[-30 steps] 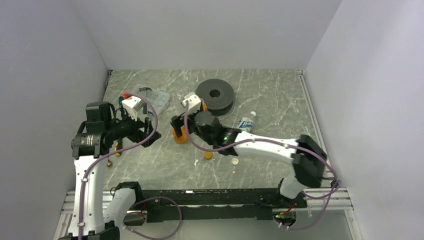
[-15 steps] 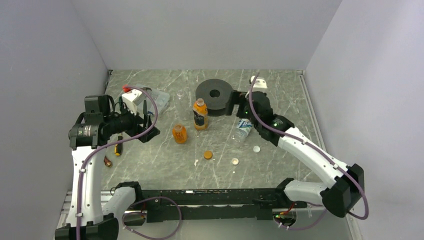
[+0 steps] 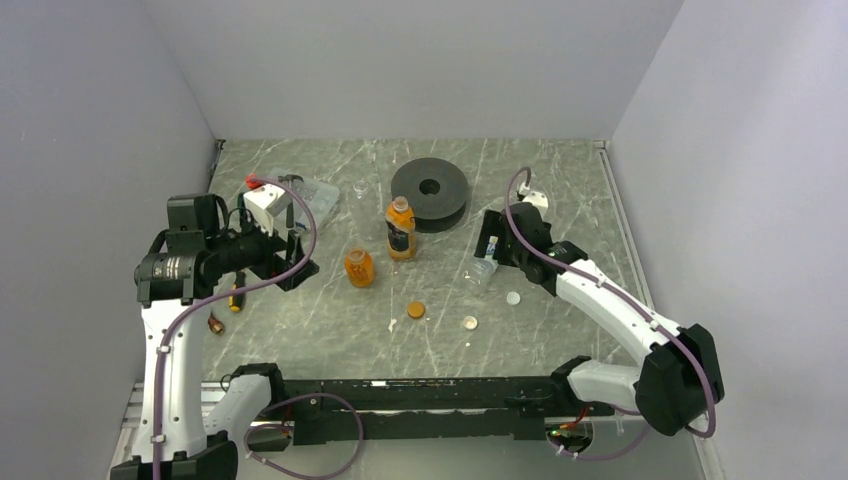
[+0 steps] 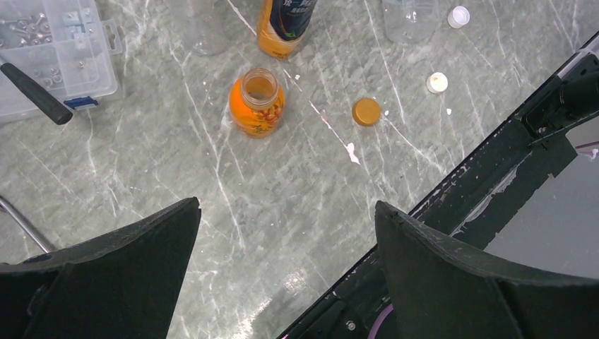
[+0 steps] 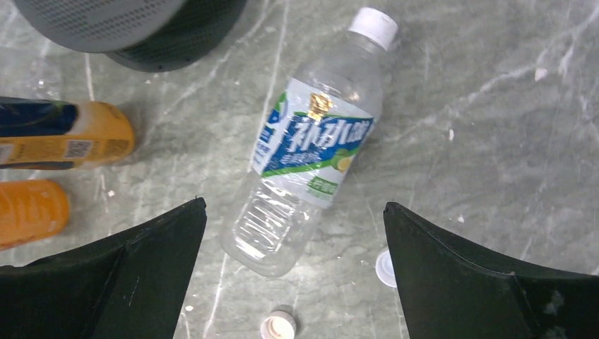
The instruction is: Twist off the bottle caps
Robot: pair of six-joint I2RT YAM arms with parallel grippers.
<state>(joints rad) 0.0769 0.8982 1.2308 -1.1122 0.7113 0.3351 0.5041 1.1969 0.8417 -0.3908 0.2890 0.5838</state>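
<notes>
Right arm point(image 3: 600, 295) has swung off the orange bottles and pulled back to the right side of the desk point(image 3: 330, 335). Its jaws now sit over the labelled clear bottle point(image 5: 307, 159). Left arm point(image 3: 170, 320) has barely shifted. Bottles and loose caps are in the same spots.

Right jaws: wide apart and empty. In the wrist view one is on each side of the clear bottle, above it, with no contact seen.

Left jaws: wide apart and empty, hovering over the desk on the left side, with the short orange bottle point(image 4: 258, 102) ahead of them.

Done so far:
- Short orange bottle is upright with its mouth open and cap off.
- Orange cap point(image 4: 366, 111) lies loose on the desk near it.
- Tall orange bottle point(image 3: 400, 228) stands upright just in front of the black disc point(image 3: 430, 190). Its top looks uncapped from overhead, but it is too small to be sure.
- One white cap point(image 3: 469, 322) and another white cap point(image 3: 513, 297) lie loose on the desk, apart from each other, near the clear bottle's base end.

Left to do: the clear bottle lies on its side with its own white cap point(image 5: 374, 25) on the neck, which points away from the loose caps.

Judgement: the task is mostly finished and this looks like the last cap. It probably needs one arm gripping the body while the other twists. The thin, empty bottle may roll or crush under a grip.
</notes>
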